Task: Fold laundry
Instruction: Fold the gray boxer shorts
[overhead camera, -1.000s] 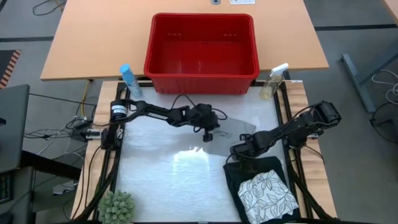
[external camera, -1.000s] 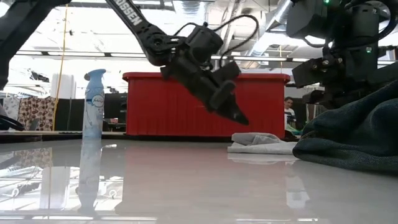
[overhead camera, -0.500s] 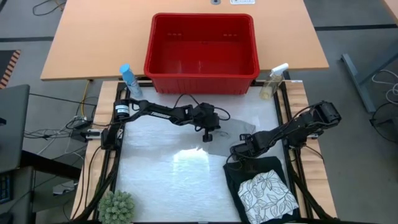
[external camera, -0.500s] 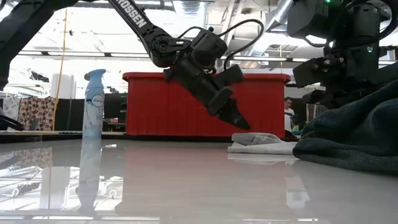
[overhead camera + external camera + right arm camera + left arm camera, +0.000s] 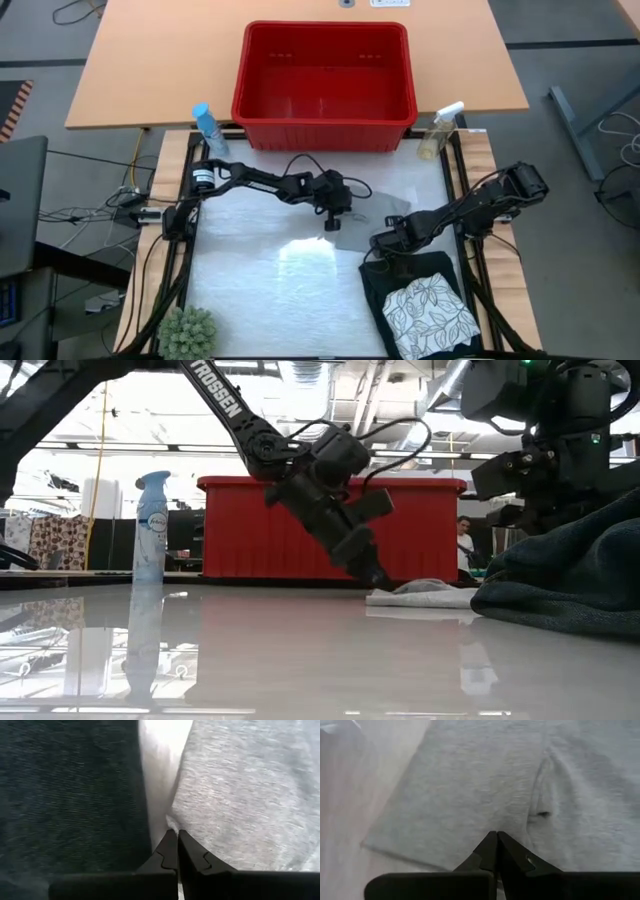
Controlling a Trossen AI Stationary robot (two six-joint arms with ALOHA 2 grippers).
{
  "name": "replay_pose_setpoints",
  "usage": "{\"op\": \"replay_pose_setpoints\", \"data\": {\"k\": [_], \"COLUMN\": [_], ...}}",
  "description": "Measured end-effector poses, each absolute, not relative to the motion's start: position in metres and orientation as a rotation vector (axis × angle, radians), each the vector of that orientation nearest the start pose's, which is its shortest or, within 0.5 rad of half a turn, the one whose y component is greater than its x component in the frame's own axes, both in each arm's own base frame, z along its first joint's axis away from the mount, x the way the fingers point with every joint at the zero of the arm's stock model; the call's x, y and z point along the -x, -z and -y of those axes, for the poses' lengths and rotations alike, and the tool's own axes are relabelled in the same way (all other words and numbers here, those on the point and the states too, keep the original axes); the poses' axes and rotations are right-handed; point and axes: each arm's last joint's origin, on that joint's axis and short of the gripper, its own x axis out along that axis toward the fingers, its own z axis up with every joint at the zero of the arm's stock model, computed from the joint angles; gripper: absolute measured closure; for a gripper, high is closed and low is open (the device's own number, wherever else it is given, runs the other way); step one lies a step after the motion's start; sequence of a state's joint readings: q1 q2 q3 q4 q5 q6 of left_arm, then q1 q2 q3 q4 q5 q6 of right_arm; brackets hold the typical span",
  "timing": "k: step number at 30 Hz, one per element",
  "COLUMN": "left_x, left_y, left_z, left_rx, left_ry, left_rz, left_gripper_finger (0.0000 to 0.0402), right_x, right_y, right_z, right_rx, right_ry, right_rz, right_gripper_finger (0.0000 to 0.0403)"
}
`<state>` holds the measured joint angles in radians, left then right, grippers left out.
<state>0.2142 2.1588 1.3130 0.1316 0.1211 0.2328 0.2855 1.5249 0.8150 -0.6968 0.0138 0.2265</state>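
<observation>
Clenched tight, both pairs of jaws, the left on nothing, the right on the small grey cloth's edge. Left gripper (image 5: 333, 224) tipped down onto the near edge of the small grey cloth (image 5: 372, 210) at mid-table; right gripper (image 5: 378, 241) low at that cloth's right corner, beside the folded jeans (image 5: 395, 275) with the leaf-print cloth (image 5: 430, 312) on top.

Red basket (image 5: 325, 75) walls the far edge; white tabletop (image 5: 260, 280) lies open.

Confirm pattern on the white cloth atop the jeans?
Grey leaf print on the white cloth; clearest in the high view.
</observation>
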Motion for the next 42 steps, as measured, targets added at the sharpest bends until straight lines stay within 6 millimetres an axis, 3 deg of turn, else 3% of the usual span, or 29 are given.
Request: {"op": "replay_pose_setpoints", "data": {"k": [5, 11, 17, 21, 24, 33, 42], "left_x": [-0.433, -0.43, -0.428, -0.427, -0.427, -0.427, -0.428], "left_y": [-0.112, -0.111, -0.109, -0.109, -0.109, -0.108, -0.108], "left_z": [-0.097, -0.103, -0.102, -0.102, -0.102, -0.101, -0.092], "left_rx": [-0.08, -0.035, -0.021, -0.008, 0.023, 0.077, 0.123], "left_ry": [-0.025, -0.052, -0.056, -0.059, -0.072, -0.07, -0.055], "left_rz": [-0.762, -0.782, -0.807, -0.823, -0.822, -0.825, -0.827], "left_gripper_finger": [0.0401, 0.0401, 0.0401, 0.0401, 0.0401, 0.0401, 0.0401], "right_x": [-0.245, -0.249, -0.244, -0.237, -0.229, -0.206, -0.201], "right_y": [-0.172, -0.207, -0.229, -0.24, -0.24, -0.208, -0.207], "right_z": [-0.075, -0.074, -0.038, -0.014, -0.001, 0.026, 0.057], "right_rx": [0.011, 0.044, -0.166, -0.294, -0.384, -0.597, -0.74], "right_ry": [-0.173, -0.243, -0.04, 0.007, 0.069, 0.272, 0.408], "right_rz": [-1.382, -1.285, -1.223, -1.19, -1.188, -1.209, -1.136], "right_gripper_finger": [0.0382, 0.0382, 0.0382, 0.0382, 0.0382, 0.0382, 0.0382]}}
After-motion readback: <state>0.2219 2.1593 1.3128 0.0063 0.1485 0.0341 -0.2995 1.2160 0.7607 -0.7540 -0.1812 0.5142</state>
